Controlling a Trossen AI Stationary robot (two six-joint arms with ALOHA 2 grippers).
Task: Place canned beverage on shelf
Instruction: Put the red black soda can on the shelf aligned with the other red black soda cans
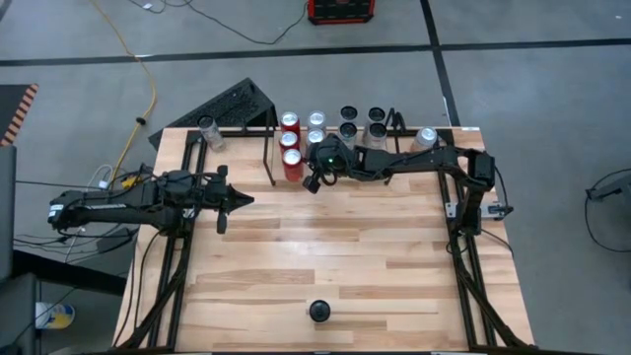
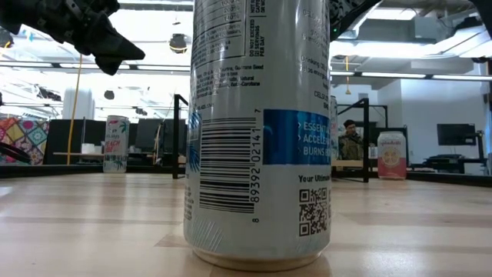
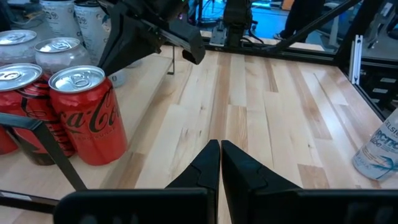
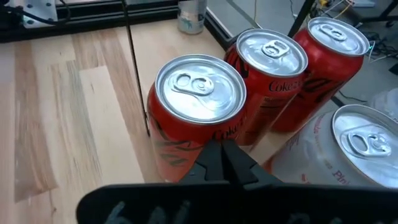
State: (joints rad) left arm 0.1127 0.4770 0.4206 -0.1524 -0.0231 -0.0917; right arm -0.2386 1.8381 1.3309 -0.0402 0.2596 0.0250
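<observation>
So the shelf (image 1: 335, 133) sits along the bench's (image 1: 325, 256) far edge with cans lined up in it: three red Coke cans (image 1: 292, 158) in a row, then silver cans (image 1: 316, 122) and dark-topped ones (image 1: 348, 115). The right gripper (image 1: 314, 179) hangs right beside the nearest red one, fingers pinched together on nothing. The left gripper (image 1: 246, 199) floats near the left edge, also closed and empty. One lone can (image 1: 319, 311) stands near the bench's front edge (it fills the low view).
</observation>
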